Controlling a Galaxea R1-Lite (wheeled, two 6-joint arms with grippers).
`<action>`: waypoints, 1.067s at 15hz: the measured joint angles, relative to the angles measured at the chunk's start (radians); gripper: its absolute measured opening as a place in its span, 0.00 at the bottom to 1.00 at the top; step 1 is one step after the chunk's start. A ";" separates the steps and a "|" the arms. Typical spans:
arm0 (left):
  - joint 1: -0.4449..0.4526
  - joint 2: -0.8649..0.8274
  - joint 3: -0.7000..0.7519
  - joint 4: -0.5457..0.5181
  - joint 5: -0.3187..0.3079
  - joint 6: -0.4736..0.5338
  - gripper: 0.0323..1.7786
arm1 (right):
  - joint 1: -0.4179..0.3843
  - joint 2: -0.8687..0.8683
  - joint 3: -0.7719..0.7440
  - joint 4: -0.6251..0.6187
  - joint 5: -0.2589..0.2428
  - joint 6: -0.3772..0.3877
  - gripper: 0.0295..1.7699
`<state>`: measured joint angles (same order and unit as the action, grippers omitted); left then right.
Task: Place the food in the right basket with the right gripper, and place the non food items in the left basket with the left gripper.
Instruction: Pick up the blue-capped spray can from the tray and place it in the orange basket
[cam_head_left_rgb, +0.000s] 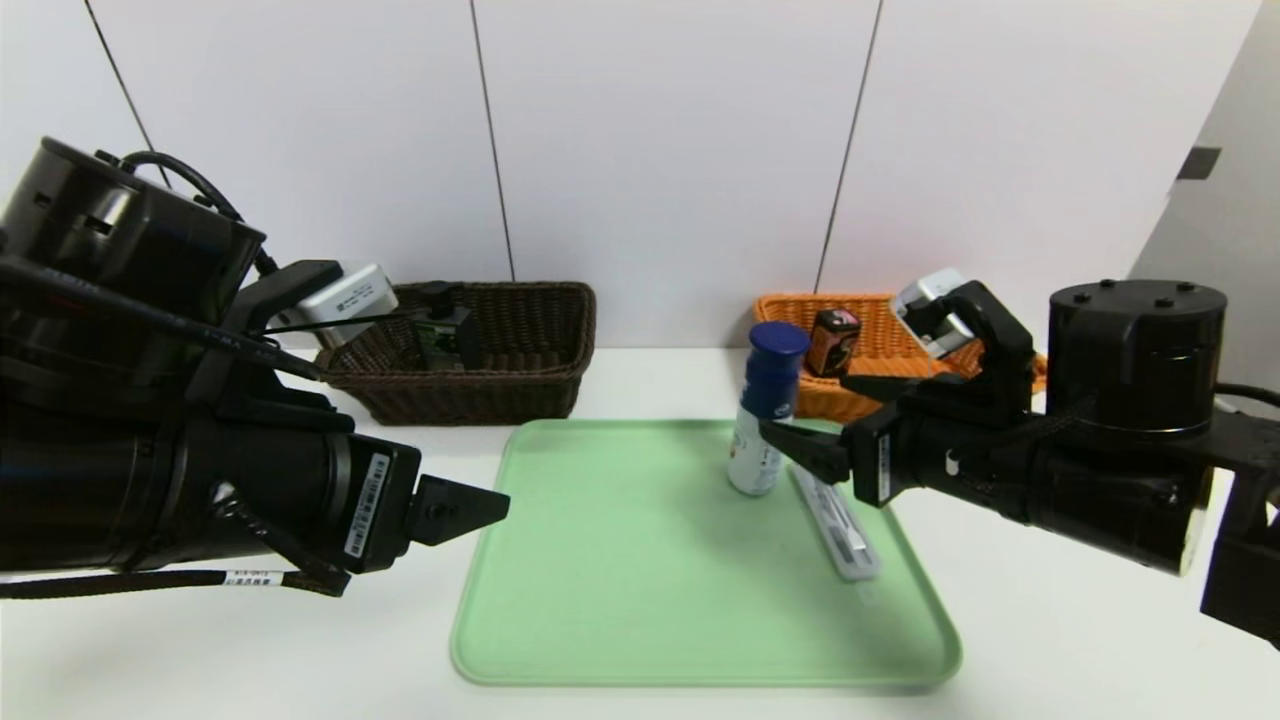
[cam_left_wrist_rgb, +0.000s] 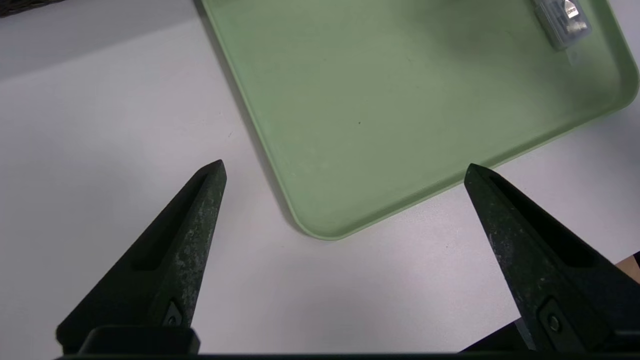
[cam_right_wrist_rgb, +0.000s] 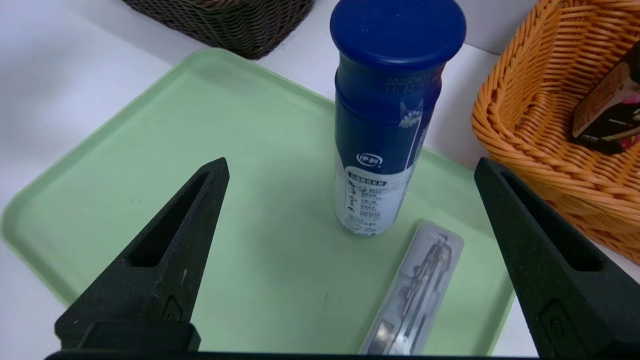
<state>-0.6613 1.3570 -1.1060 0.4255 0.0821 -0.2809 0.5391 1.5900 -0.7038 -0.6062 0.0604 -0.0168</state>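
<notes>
On the white surface lies a pale green flat tray. A tall white bottle with a dark blue top and cap stands upright on the tray's far right part, and a flat clear-grey long case lies just beside it. The right gripper hangs spread wide, empty, pointing at the bottle. A small dark box with pink-red marks sits in the orange woven rectangular basket. A black square bottle rests in the dark brown woven rectangular basket. The left gripper hovers wide apart, empty, over the tray's near left corner.
</notes>
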 joint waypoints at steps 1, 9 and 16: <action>0.000 0.004 0.000 0.000 0.000 0.000 0.95 | 0.000 0.024 0.001 -0.027 0.000 0.000 0.96; 0.000 0.036 0.002 0.000 0.001 -0.004 0.95 | 0.004 0.186 -0.043 -0.179 -0.003 -0.001 0.96; 0.000 0.047 0.004 0.000 0.001 -0.004 0.95 | 0.008 0.253 -0.100 -0.184 -0.037 0.000 0.96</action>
<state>-0.6613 1.4043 -1.1017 0.4255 0.0832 -0.2851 0.5470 1.8430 -0.8034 -0.7904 0.0230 -0.0164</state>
